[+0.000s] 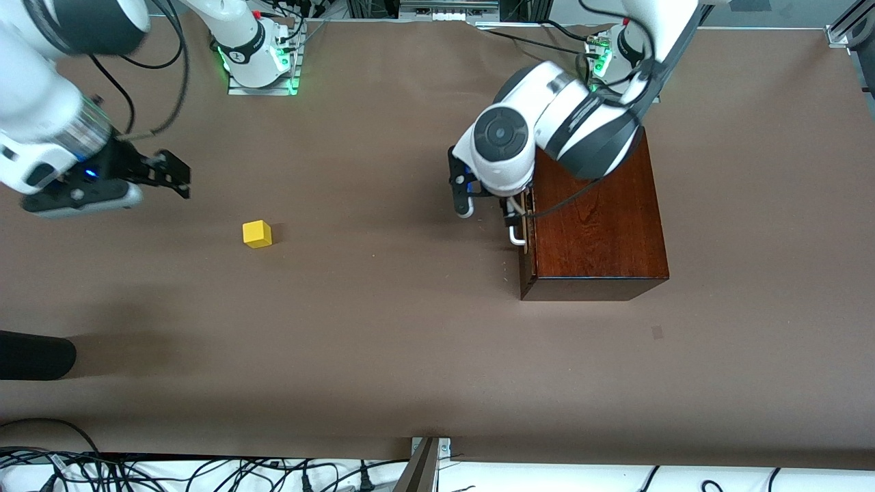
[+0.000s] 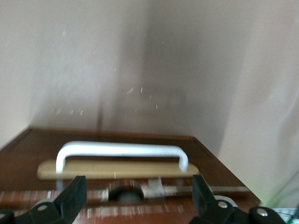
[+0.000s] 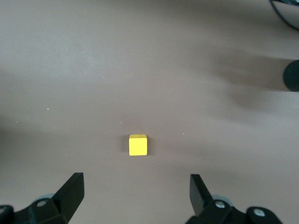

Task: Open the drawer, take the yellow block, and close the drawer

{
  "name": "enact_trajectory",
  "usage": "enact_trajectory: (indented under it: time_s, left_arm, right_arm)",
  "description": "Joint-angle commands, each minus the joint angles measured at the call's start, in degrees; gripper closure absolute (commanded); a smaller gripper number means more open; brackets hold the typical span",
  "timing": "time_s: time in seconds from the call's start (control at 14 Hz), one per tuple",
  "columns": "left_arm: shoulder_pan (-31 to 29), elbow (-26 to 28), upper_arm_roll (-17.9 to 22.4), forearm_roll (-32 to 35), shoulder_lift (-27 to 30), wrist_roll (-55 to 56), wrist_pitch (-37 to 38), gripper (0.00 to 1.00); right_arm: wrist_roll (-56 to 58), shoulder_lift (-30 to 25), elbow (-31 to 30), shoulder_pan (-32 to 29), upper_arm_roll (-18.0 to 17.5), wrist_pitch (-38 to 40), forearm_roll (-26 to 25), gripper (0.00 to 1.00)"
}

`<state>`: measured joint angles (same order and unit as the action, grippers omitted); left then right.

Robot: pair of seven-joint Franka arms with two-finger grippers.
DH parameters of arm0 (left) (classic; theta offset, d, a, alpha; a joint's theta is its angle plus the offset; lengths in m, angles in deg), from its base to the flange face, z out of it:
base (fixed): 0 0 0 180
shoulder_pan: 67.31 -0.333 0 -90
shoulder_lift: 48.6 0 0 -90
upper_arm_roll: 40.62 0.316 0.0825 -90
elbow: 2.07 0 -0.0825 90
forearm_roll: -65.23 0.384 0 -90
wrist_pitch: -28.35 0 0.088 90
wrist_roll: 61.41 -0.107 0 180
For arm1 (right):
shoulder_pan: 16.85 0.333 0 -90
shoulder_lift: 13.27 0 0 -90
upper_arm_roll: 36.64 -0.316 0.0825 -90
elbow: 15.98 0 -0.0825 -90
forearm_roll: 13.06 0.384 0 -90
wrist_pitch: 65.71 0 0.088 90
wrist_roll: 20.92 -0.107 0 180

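Note:
The yellow block (image 1: 257,234) lies by itself on the brown table toward the right arm's end; it also shows in the right wrist view (image 3: 138,145). My right gripper (image 1: 179,176) (image 3: 135,191) hovers high above the table, well away from the block, open, with nothing between its fingers. The mahogany box (image 1: 595,219) stands toward the left arm's end. Its drawer (image 2: 117,169) shows only a thin pale strip under the white handle (image 1: 517,236) (image 2: 121,151). My left gripper (image 1: 487,213) (image 2: 138,196) is right in front of the handle, open and holding nothing.
A black rounded object (image 1: 34,355) (image 3: 292,74) sticks in over the table edge at the right arm's end, nearer the front camera than the block. Cables lie along the table's front edge (image 1: 205,471). Bare brown table lies between block and box.

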<state>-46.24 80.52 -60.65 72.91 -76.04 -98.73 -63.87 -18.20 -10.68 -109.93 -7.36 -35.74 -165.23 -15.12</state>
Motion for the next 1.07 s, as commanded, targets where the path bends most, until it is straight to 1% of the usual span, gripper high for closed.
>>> enact_trajectory:
  time_s: [0.0, 0.07, 0.21, 0.36, 0.43, 0.5, 0.64, 0.78, 0.85, 1.0]
  left_arm:
    - [-2.51, -0.23, 0.87, -1.36, 6.40, 8.36, 3.87, 0.00]
    - [-4.26, -0.23, 0.87, -1.36, 8.95, 11.19, 5.19, 0.00]
    - [-9.61, -0.41, 0.43, -2.23, 11.16, 12.27, 7.12, 0.00]
    - [-12.36, -0.58, 0.87, -2.85, 11.53, 12.89, 7.40, 0.00]
    - [-15.33, -1.80, 0.78, -3.55, 11.44, 12.80, 7.40, 0.00]
    - [-16.57, -2.86, 0.70, -3.47, 11.26, 12.71, 7.66, 0.00]
    - [-17.02, -4.10, 0.96, -2.85, 11.26, 13.24, 8.80, 0.00]
    - [-17.64, -4.27, 1.22, -3.03, 11.61, 14.11, 8.80, 0.00]
    - [-18.42, -5.76, 1.48, -3.12, 11.61, 15.68, 8.98, 0.00]
    - [-19.40, -8.92, 1.66, -3.20, 11.61, 18.59, 12.56, 0.00]
  right_arm:
    - [1.32, 1.28, 2.73, -0.61, -0.19, 2.92, 0.66, 0.00]
    - [1.32, 1.28, 2.81, -0.61, -0.19, 2.84, 0.92, 0.00]
    - [1.23, 1.20, 3.08, -0.61, -0.19, 3.01, 1.01, 0.00]
    - [0.79, 1.11, 3.17, -0.61, -0.19, 3.02, 1.01, 0.00]
    - [0.53, 1.11, 3.08, -0.61, -0.11, 3.01, 1.10, 0.00]
    - [0.70, 1.28, 3.17, -0.70, -0.11, 2.93, 1.36, 0.00]
    - [0.79, 1.02, 3.25, -0.70, 0.59, 3.71, 5.47, 0.00]
    - [0.70, 0.93, 3.43, -0.61, 0.25, 5.82, 5.67, 0.00]
    - [1.05, 1.28, 4.13, -0.61, 0.16, 6.18, 5.06, 0.00]
    - [1.41, 1.20, 4.40, -0.70, 0.68, 6.97, 4.79, 0.00]
